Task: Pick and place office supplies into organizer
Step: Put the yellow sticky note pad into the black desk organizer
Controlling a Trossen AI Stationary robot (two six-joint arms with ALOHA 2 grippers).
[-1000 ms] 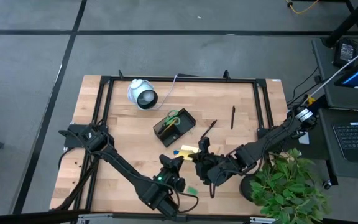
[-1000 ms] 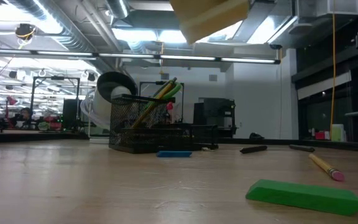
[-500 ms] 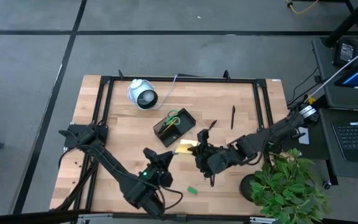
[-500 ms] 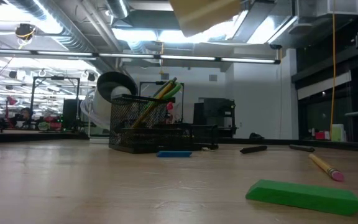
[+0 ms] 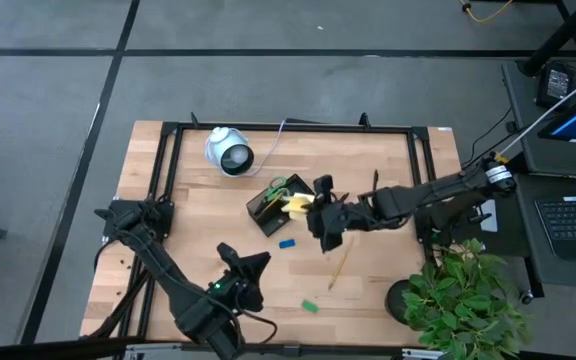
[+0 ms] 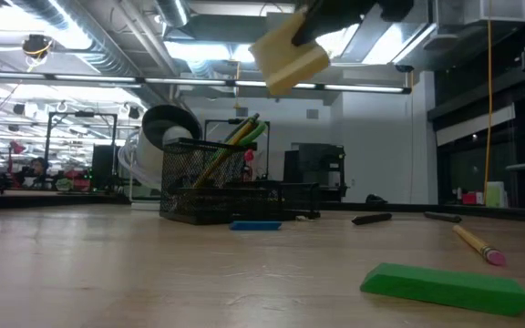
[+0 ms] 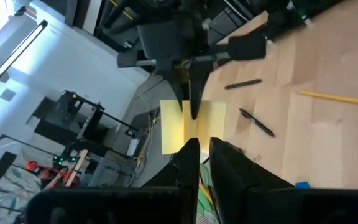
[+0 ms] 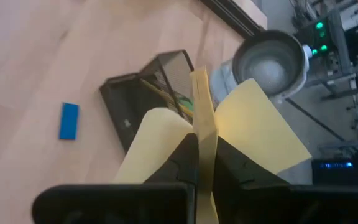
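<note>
The yellow sticky-note pad point(image 5: 297, 204) hangs in the air at the organizer's point(image 5: 268, 213) right side, with my right gripper point(image 5: 314, 208) shut on it. The black mesh organizer point(image 6: 210, 193) holds pencils and green-handled scissors point(image 5: 279, 187), which stand tilted out of it. A small blue block point(image 5: 286, 242), a green block point(image 5: 310, 306), a pencil point(image 5: 337, 268) and a black pen point(image 5: 375, 188) lie flat on the table. My left gripper point(image 5: 258, 262) hovers near the table's front, left of the blue block, its fingers point(image 7: 189, 155) close together with nothing between them. My right gripper pinches the sticky-note pad between its two fingers point(image 8: 182, 158), with the pad's thin edge point(image 8: 201, 112) standing up between them. Yellow sheets point(image 8: 260, 127) fan out to either side of the fingers. The pad point(image 6: 288, 55) is lifted well clear of the table and tilted.
A white round device point(image 5: 229, 152) with a cable stands at the far left of the table. A black frame point(image 5: 288, 127) runs along the table's edges. A potted plant point(image 5: 463, 295) stands off the near right corner.
My right gripper has carried the sticky-note pad toward the table's far edge, up to the organizer, keeping it lifted clear. My left gripper has drawn back toward the table's left, away from the pad.
</note>
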